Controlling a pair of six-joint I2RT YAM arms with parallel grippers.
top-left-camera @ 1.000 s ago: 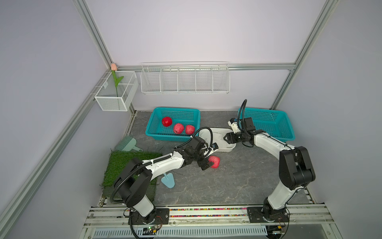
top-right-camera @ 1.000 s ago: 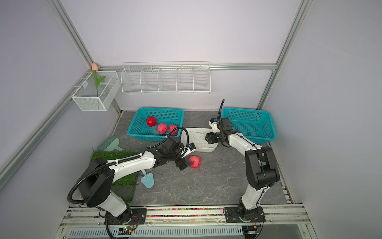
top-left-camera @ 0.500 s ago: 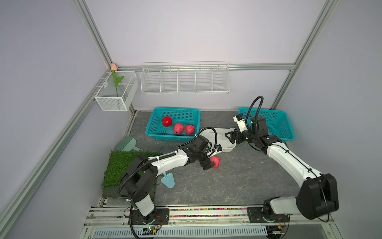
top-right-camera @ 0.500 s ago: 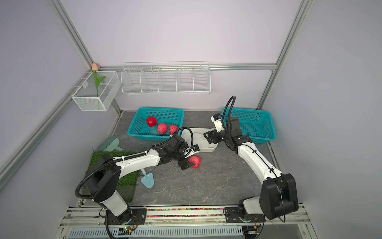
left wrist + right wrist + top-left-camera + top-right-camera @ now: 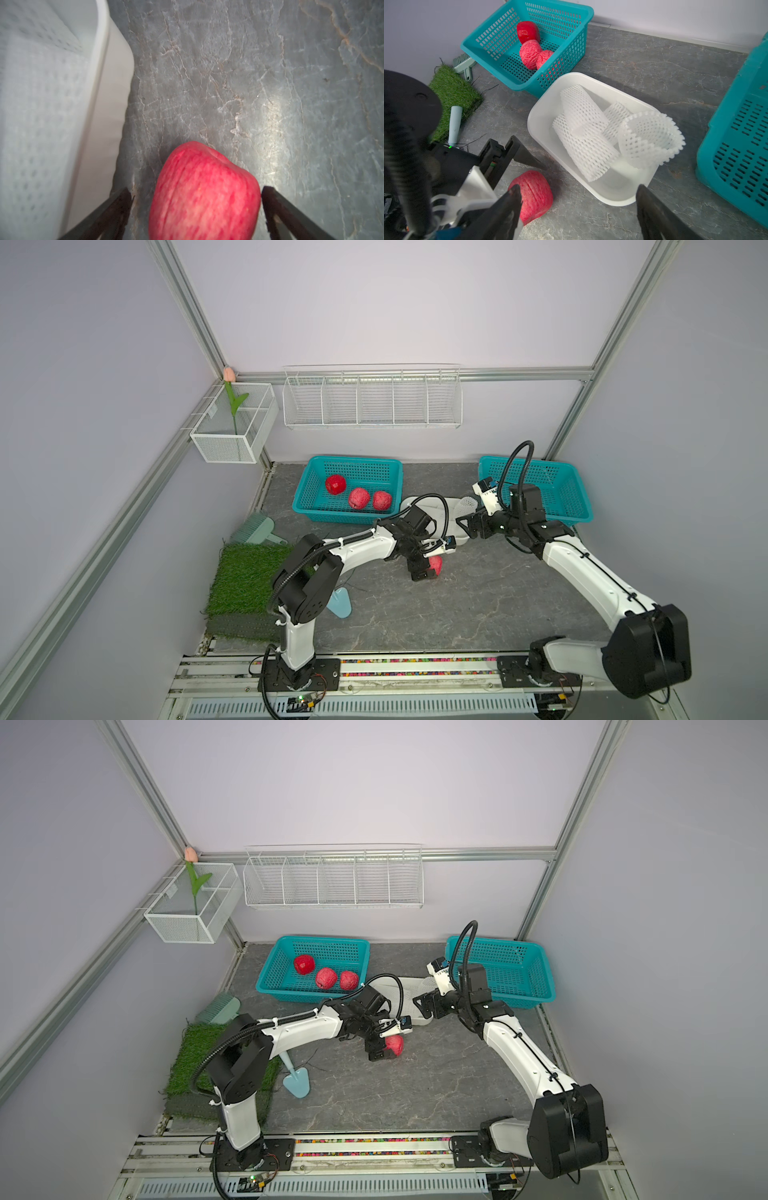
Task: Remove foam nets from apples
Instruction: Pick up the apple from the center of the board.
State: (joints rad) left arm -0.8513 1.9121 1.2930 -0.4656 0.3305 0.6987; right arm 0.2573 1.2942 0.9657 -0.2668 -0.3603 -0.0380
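1. The left end effector (image 5: 197, 192) is open, with its two fingers spread on either side of a bare streaked apple (image 5: 532, 193). One finger stands clear of the fruit. The other is right at its side, and I cannot tell whether it touches.
2. That apple rests on the grey desk (image 5: 457, 614), just to the near side of the white tub (image 5: 618, 200).
3. The right end effector (image 5: 577, 188) is open as well, fingers wide apart with nothing between them. It hangs above the desk, just to the near side of the tub.
4. All four foam nets (image 5: 585, 149) lie in the tub. A long sleeve lies on its side with another leaning on it, a short one sits behind them, and one gapes wide at the right end.
5. Three more apples (image 5: 359, 498) sit in a row in the left teal basket (image 5: 345, 515), to the far left of the tub. The deep red one is leftmost and the two streaked ones are close together.
6. The right teal basket (image 5: 582, 506) stands to the right of the tub, behind the right wrist.
7. At the near left lies a grass mat (image 5: 245, 576), with a pale green brush (image 5: 255, 529) at its far edge and a light blue scoop (image 5: 340, 608) at its right edge.
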